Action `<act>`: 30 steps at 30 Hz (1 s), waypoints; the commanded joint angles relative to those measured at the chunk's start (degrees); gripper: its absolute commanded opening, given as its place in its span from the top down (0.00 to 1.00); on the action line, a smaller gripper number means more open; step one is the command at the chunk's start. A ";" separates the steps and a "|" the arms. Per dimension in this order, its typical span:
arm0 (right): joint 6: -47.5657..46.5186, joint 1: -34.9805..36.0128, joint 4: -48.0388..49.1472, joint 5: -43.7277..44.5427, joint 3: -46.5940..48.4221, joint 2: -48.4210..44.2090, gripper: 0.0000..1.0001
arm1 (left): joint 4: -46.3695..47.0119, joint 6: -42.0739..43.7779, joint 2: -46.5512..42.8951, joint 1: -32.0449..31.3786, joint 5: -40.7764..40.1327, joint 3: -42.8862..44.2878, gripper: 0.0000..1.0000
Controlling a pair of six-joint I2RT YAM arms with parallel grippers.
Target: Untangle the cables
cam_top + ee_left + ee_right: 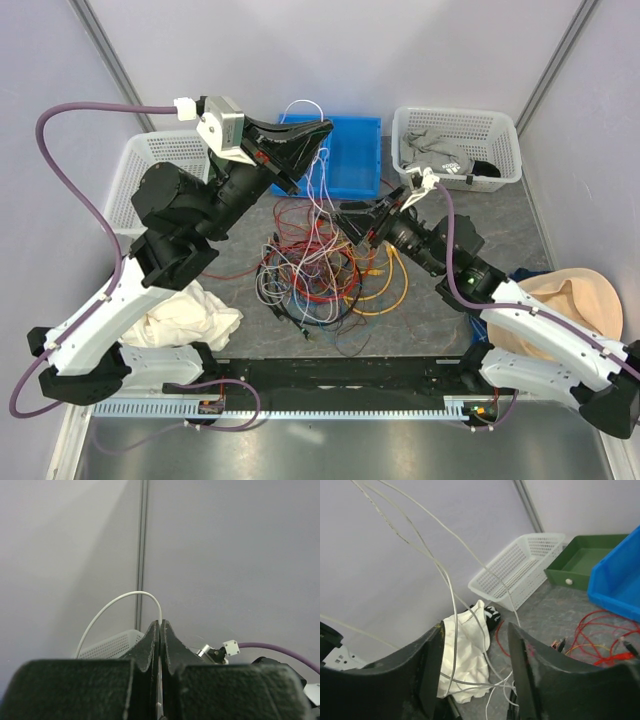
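Note:
The cables [320, 270] lie as a tangled pile of red, orange, white and black wires in the middle of the table. My left gripper [325, 128] is raised above the pile and shut on a white cable [312, 170], which hangs down to the pile. In the left wrist view the shut gripper [160, 624] pinches that white cable [117, 601], which arcs up and leftwards out of it. My right gripper [352, 222] is open and raised above the pile, by the hanging white cables. In the right wrist view white cables [451, 595] run between its open fingers [427, 670]; the gripper [475, 650] holds nothing.
A blue bin [350, 150] stands behind the pile. A white basket [150, 160] is at the left and another [505, 128], holding clothes, at the back right. A white cloth [185, 315] lies front left and a beige hat [575, 310] front right. A green tray [585, 562] shows in the right wrist view.

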 commanded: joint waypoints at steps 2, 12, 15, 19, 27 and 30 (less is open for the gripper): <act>1.91 0.07 4.82 -3.56 1.51 1.64 0.58 | 0.55 0.06 0.03 0.13 1.17 -0.01 0.98; 2.09 0.07 3.95 -1.55 -2.27 1.73 1.00 | 0.81 0.76 -0.32 0.13 0.47 0.25 0.98; 3.14 0.07 -1.39 3.18 -5.42 2.26 1.00 | 1.43 2.51 -0.67 0.13 -1.19 1.75 0.98; 5.69 -0.11 -4.93 7.86 -11.84 3.75 1.00 | 2.48 5.42 -0.50 0.13 -2.78 4.99 0.98; 10.53 -0.11 -6.15 11.03 -22.57 6.66 1.00 | 3.19 9.02 1.35 0.13 -2.87 14.22 0.98; 11.41 -0.20 -8.00 12.87 -24.59 6.74 1.00 | 3.19 10.34 2.84 0.13 -2.87 18.26 0.98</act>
